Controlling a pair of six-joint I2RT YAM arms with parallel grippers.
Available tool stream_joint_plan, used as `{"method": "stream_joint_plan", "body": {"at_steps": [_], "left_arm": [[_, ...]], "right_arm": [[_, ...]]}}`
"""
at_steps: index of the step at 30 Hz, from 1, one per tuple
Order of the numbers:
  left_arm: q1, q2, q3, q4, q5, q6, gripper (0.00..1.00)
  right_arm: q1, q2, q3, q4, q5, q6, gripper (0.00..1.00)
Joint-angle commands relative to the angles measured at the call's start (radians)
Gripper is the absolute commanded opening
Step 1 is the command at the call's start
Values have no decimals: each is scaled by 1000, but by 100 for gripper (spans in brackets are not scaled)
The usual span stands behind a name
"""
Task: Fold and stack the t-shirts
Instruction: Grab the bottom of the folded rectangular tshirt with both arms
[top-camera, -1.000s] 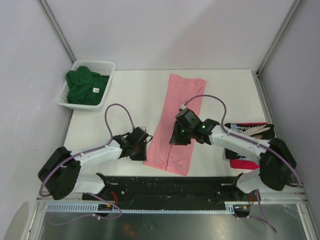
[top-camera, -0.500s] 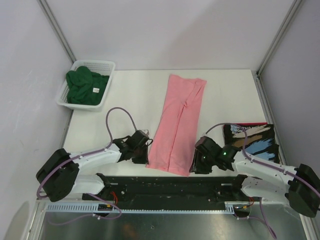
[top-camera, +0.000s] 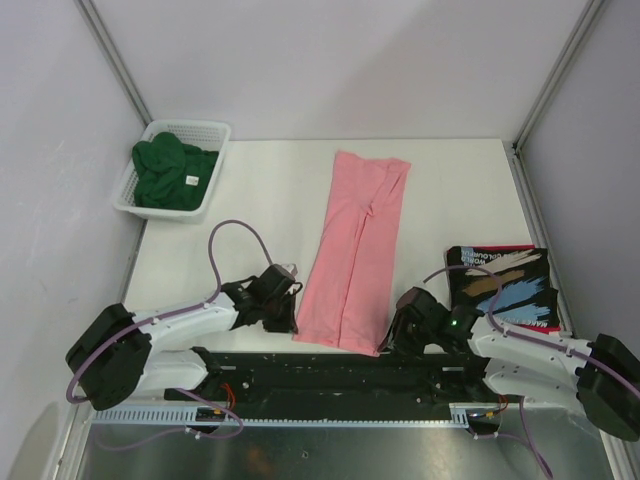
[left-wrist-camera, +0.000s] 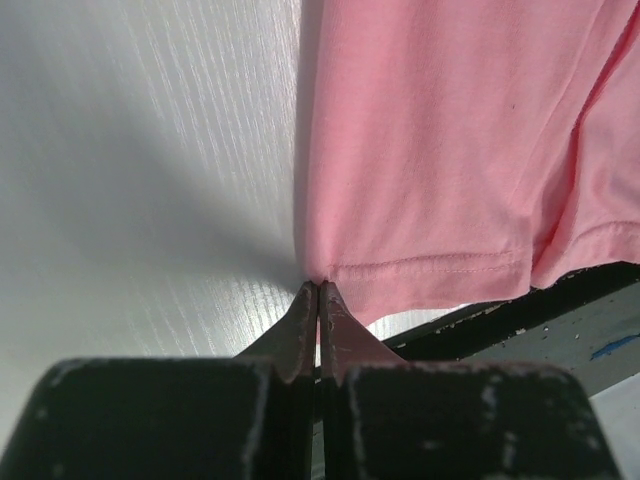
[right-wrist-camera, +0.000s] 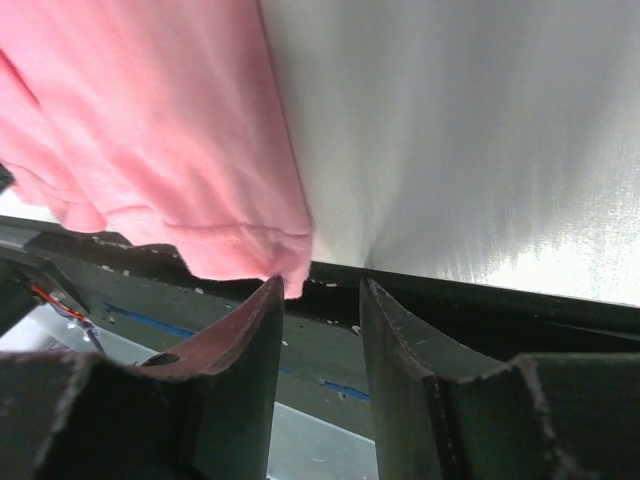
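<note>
Pink tee (top-camera: 355, 250) is lying as a long folded strip down the middle of the table (top-camera: 250, 210), with its near hem hanging just over the front edge. Left gripper (left-wrist-camera: 317, 292) is sitting at the hem's left corner, jaws pressed together, tips touching cloth; can't tell if fabric is pinched. Right gripper (right-wrist-camera: 318, 290) is sitting at the right corner, jaws apart, corner just beside 1 fingertip at the gap's edge. Green tee (top-camera: 170, 172) is lying in the basket (top-camera: 190, 128), and the black printed tee (top-camera: 505, 285) is lying far right.
</note>
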Motion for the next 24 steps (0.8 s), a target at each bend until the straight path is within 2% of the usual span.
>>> {"method": "stream_joint_plan", "body": {"at_steps": [1,8,17,20,24], "left_arm": [[-11,2,-29,-83,16,13,0],[-11,4,-24,-84,14,19,0],[-12,3,-23,-84,10,24,0],[-13,0,-25,-84,17,23,0],[-23,-14,-18,-92,31,25,0]], "right_arm": [[8,-46,-18,68,52,85,41],[13,-86,-68,114,63,147,42],[28,-34,-75,149,80,159,40],[28,-26,-71,163,84,158,30],[28,-43,-23,114,116,130,10]]}}
